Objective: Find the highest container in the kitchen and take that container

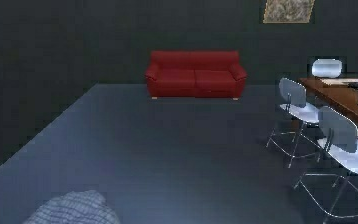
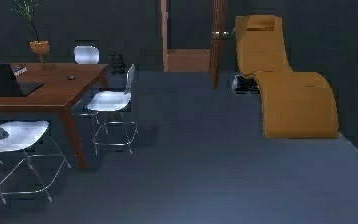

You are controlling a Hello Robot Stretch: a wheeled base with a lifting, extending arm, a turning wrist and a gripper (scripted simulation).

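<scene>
1 red sofa [image 1: 195, 74] sits upper centre, white chairs [image 1: 339, 135] by a table [image 1: 337, 96] at right; the container's handling and the gripper's state: cannot tell.

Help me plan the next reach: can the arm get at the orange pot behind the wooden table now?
Probably not: the orange pot lies beyond the wooden table, and a white chair stands at its near side.
</scene>
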